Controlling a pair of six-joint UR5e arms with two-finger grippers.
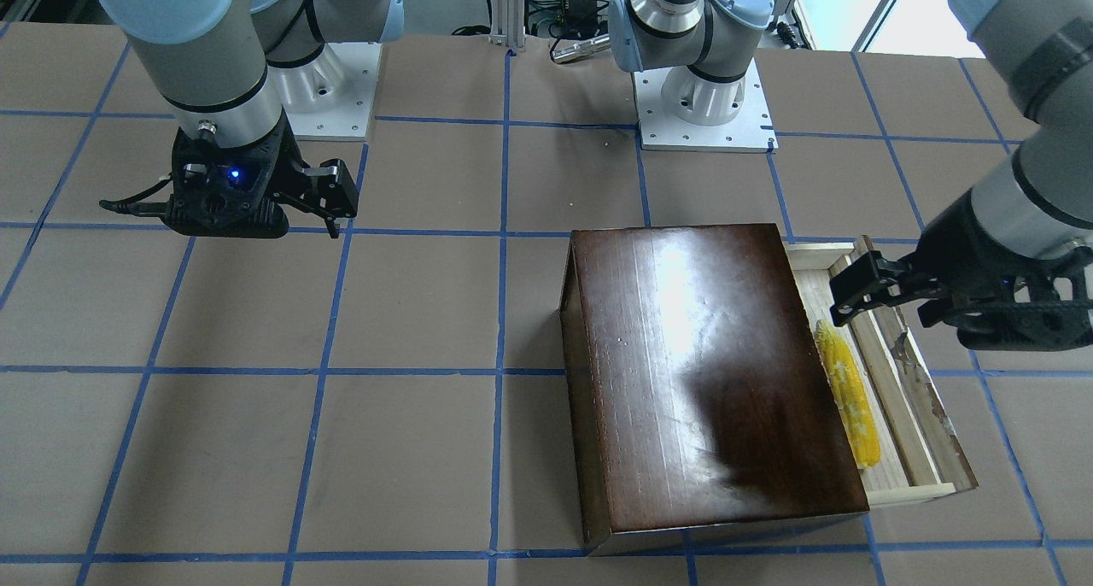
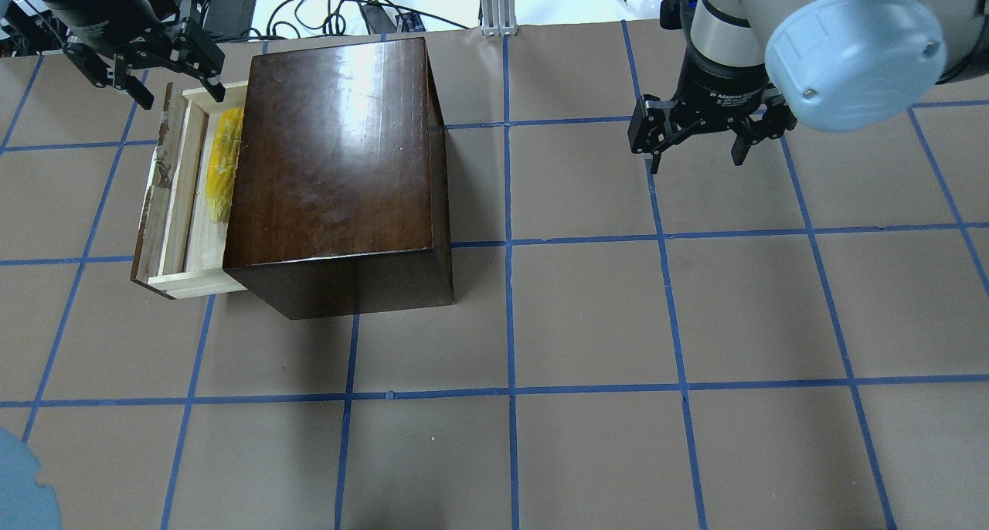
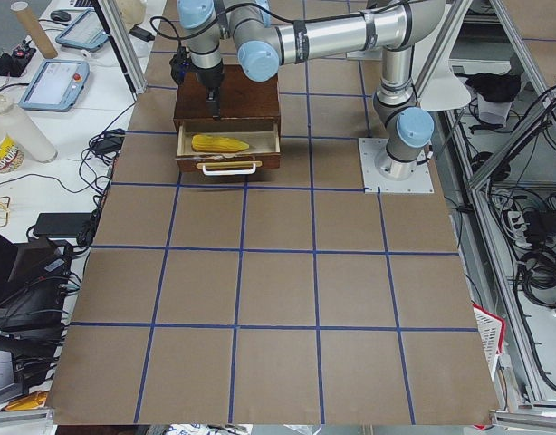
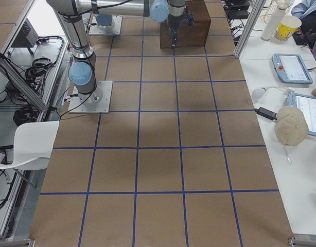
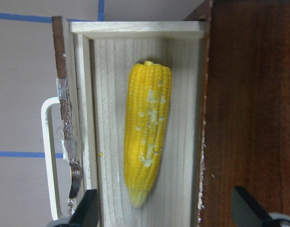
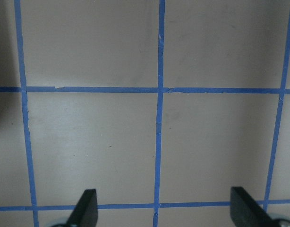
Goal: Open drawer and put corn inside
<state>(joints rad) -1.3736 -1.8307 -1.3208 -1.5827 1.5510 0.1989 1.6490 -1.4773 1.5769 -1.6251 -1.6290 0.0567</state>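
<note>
Yellow corn [image 5: 147,135] lies flat inside drawer [image 2: 178,205], drawer partly out of box [image 2: 340,151].
Left fingers [image 2: 179,93] spread wide, empty, above drawer's end.
Right fingers [image 2: 697,159] spread wide, empty, over table [image 2: 587,321], well apart from box.
Risk: left fingers dropping could clip drawer wall and skew it.
Count: 1 corn, 1 drawer, 1 box.

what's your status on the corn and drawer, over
Left gripper open, empty, above the drawer. Right gripper open, empty, over bare table. Corn lying inside the pulled-out drawer. Nothing seen blocking the drawer front.
</note>
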